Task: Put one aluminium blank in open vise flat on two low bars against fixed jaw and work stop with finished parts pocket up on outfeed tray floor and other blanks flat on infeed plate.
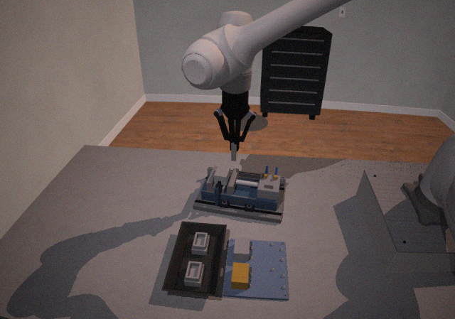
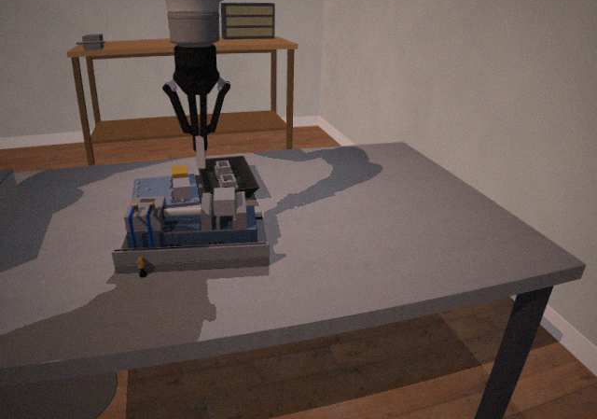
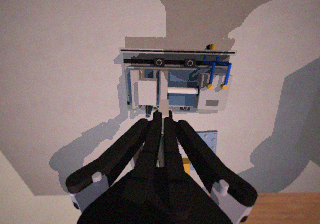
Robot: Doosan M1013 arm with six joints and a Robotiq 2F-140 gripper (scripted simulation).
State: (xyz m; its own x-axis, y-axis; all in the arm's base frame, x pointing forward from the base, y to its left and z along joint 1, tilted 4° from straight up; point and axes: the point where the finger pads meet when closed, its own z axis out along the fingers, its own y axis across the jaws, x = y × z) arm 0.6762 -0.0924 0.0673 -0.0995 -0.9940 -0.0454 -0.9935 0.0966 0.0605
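My gripper [image 1: 233, 155] [image 2: 201, 154] [image 3: 164, 105] is shut and empty, hanging above the vise [image 1: 240, 195] [image 2: 207, 235] [image 3: 181, 100] near its opening. A light aluminium blank [image 2: 223, 201] [image 3: 145, 93] sits between the jaws; I cannot tell whether it lies flat on the bars. On the blue infeed plate [image 1: 268, 271] [image 2: 145, 185] [image 3: 210, 139] lie a brass blank [image 1: 239, 276] [image 2: 179, 171] and an aluminium blank [image 1: 240, 246] [image 2: 181, 187]. Two finished parts [image 1: 200, 243] [image 1: 193, 273] [image 2: 222, 166] [image 2: 228, 179] lie pocket up in the dark outfeed tray [image 1: 182, 234] [image 2: 244, 172].
Two blue hoses [image 1: 270, 171] [image 2: 142, 224] [image 3: 217, 74] rise from the vise's end block. A grey ramp-like plate [image 1: 389, 212] and the arm's base are at the table's right side. A black drawer cabinet [image 1: 296, 71] and a wooden shelf table [image 2: 145, 48] stand on the floor beyond.
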